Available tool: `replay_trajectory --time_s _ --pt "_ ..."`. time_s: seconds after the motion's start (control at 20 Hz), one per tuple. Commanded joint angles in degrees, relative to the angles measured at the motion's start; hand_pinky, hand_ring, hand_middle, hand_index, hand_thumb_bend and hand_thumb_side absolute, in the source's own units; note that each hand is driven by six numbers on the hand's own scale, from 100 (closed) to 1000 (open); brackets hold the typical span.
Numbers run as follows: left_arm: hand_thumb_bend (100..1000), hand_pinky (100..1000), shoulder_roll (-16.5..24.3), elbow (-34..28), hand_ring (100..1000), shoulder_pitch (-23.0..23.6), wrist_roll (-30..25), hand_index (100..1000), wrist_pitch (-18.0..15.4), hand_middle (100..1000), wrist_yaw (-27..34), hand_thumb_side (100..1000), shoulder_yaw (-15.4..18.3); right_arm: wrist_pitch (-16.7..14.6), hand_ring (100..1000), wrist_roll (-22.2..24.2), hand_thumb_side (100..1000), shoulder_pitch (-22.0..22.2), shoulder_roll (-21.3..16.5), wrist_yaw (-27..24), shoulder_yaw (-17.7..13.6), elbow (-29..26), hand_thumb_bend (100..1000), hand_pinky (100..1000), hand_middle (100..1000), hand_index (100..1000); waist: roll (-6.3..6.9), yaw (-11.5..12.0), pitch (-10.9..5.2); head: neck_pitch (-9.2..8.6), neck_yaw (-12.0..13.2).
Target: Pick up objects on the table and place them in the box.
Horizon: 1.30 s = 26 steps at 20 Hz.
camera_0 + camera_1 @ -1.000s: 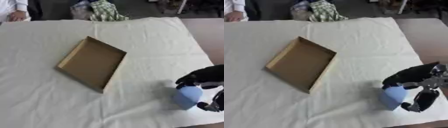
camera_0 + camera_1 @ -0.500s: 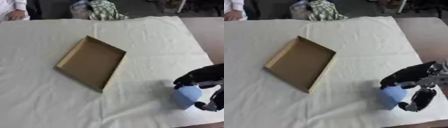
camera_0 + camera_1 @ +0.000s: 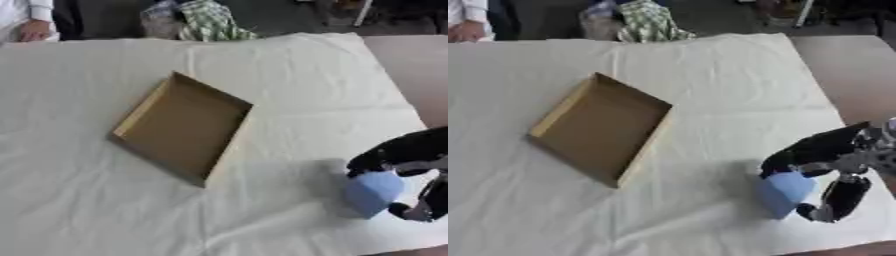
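Box (image 3: 184, 127): shallow brown cardboard tray, left of frame centre, sitting askew on the tabletop (image 3: 289, 75), one corner pointing to the top of the frame, another to the bottom. Interior shows bare cardboard only. White cloth (image 3: 79, 210) covers the tabletop, creased around the box and toward the lower right.

Light blue object (image 3: 783, 193): blocky, soft-edged, lower right of frame, well apart from the box. Looks tilted, and casts a shadow on the cloth to its left. Cannot tell if it is touching the cloth or raised off it.

Right robot hand (image 3: 826, 159): black, enters from the right edge, curled round the blue object. Fingers (image 3: 802, 152) wrap over its top edge; the thumb (image 3: 839, 198) comes down on its right side, so the object is pinched between them. Grey wrist parts visible at the far right edge in the right eye view.

Left robot hand: not visible in either view.

Bare tan tabletop shows past the cloth's right edge in the upper right. Bundle of checked green-and-white fabric (image 3: 210, 20) just beyond the cloth's far edge, top centre. A person's hand and white sleeve (image 3: 33, 22) at the upper left corner, not touching the box or the blue object.
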Motion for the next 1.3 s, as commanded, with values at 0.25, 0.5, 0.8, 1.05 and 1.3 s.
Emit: replay_trajectory --time_s 0.25,0.5,0.8,1.05,1.3 --pt "301 626 0.62 -0.82 885 -0.67 -0.27 634 -0.09 616 0.37 665 0.19 -0.26 1000 0.63 343 -0.92 -1.34 -0.97 0.31 1.66 131 985 1000 1000 0.22 0.09 -0.62 -0.57 -0.23" --pt "299 626 0.59 -0.82 885 -0.77 -0.35 633 -0.12 616 0.38 664 0.16 0.09 1000 -0.54 337 -1.36 -1.14 -1.61 0.26 1.44 140 973 987 1000 0.22 0.10 -0.72 -0.66 -0.44" --pt "297 627 0.56 -0.82 884 -0.84 -0.46 632 -0.17 616 0.34 662 0.14 0.68 1000 -3.68 313 -1.45 -1.08 -1.62 0.15 0.53 132 952 895 938 0.26 0.20 -0.83 -0.69 -0.45" --pt "298 627 0.58 -0.82 884 -0.96 -0.52 632 -0.20 616 0.35 661 0.12 1.21 1000 -5.27 303 -1.15 -1.15 -1.15 -0.22 -0.33 114 942 843 867 0.22 0.18 -0.89 -0.53 -0.39" --pt "298 628 0.63 -0.82 884 -1.00 -0.51 633 -0.19 616 0.32 659 0.17 1.82 1000 -6.33 294 -0.77 -1.26 -0.89 -1.08 -1.74 100 935 816 821 0.17 0.12 -1.05 -0.52 -0.34"
